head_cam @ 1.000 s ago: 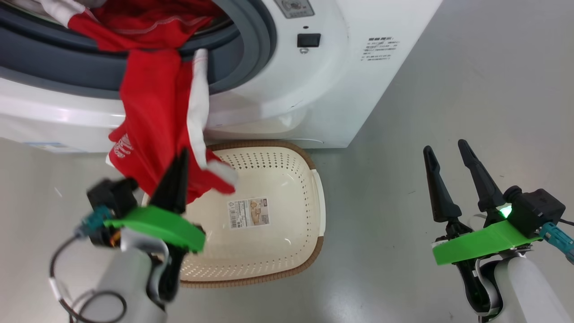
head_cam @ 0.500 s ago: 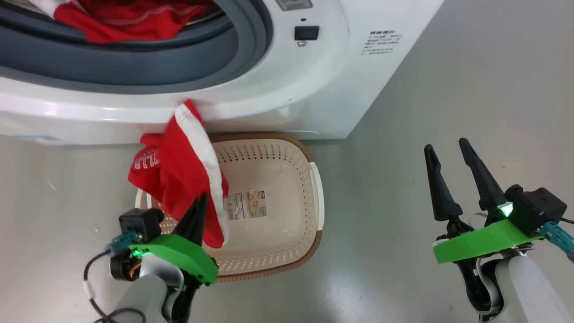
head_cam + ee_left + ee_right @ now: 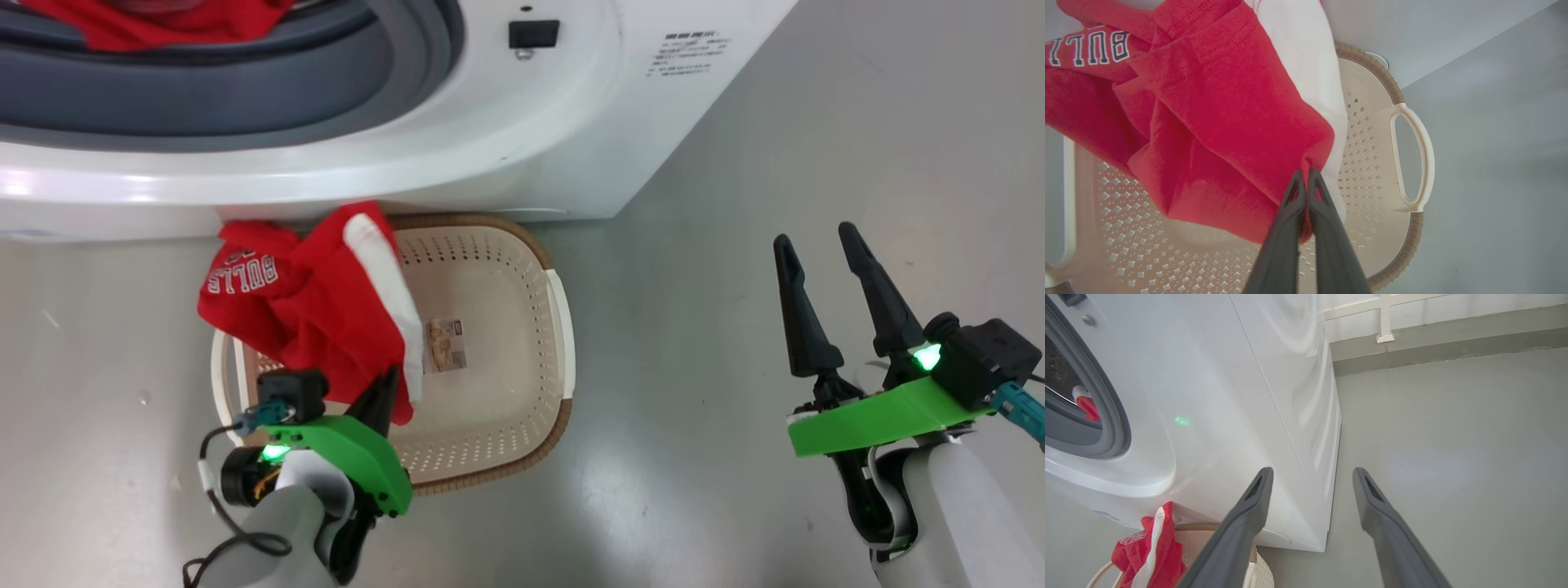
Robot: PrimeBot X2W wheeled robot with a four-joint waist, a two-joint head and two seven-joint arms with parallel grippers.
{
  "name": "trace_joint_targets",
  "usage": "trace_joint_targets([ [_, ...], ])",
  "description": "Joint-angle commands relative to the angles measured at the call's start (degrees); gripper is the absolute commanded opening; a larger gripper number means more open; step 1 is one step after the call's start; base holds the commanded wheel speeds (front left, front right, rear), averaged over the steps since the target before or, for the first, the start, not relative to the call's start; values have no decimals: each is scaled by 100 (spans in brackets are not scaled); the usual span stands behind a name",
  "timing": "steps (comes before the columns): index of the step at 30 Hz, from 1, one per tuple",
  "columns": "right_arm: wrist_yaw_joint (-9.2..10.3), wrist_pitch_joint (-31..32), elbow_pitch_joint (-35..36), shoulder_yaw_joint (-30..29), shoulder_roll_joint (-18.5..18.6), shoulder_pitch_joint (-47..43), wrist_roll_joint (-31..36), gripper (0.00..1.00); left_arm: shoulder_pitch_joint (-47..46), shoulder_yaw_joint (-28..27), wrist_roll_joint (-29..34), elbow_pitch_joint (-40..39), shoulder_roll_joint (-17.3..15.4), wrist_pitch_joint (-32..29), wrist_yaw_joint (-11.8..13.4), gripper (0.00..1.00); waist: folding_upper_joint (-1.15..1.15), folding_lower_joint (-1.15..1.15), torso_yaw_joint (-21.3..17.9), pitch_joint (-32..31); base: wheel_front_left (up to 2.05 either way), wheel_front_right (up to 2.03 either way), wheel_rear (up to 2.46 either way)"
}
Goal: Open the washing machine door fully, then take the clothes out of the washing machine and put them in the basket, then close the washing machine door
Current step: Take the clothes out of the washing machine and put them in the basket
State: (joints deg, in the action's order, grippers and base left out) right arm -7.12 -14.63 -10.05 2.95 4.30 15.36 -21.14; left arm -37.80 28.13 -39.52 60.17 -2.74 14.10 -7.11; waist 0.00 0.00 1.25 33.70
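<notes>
My left pincer (image 3: 390,377) is clamped tight on a fold of the red "BULLS" jersey (image 3: 318,302), bunched over the left side of the cream basket (image 3: 506,392) that stands just before the white washing machine (image 3: 522,139), more red clothing (image 3: 147,20) lying in its mouth. At right, my right pincer (image 3: 812,234) hovers empty over the grey floor (image 3: 735,163), fingers spread wide.
</notes>
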Motion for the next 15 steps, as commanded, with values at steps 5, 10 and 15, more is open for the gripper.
trace_joint_targets([
  [5, -36, -37, 177, 130, -32, 50, 16, 100, -107, 320, -464, 129, -71, -177, -37, 0, 0, 0, -97, 211, 0, 0, 0],
  [10, -36, -37, 211, 116, -49, 124, 29, 100, -284, 748, -859, 192, -74, -283, -37, 0, 0, 0, -109, 350, 0, 0, 0],
  [15, -36, -37, 233, 95, -55, 181, 51, 100, -553, 964, -1107, 432, -152, -194, -37, 0, 0, 0, -108, 449, 0, 0, 0],
])
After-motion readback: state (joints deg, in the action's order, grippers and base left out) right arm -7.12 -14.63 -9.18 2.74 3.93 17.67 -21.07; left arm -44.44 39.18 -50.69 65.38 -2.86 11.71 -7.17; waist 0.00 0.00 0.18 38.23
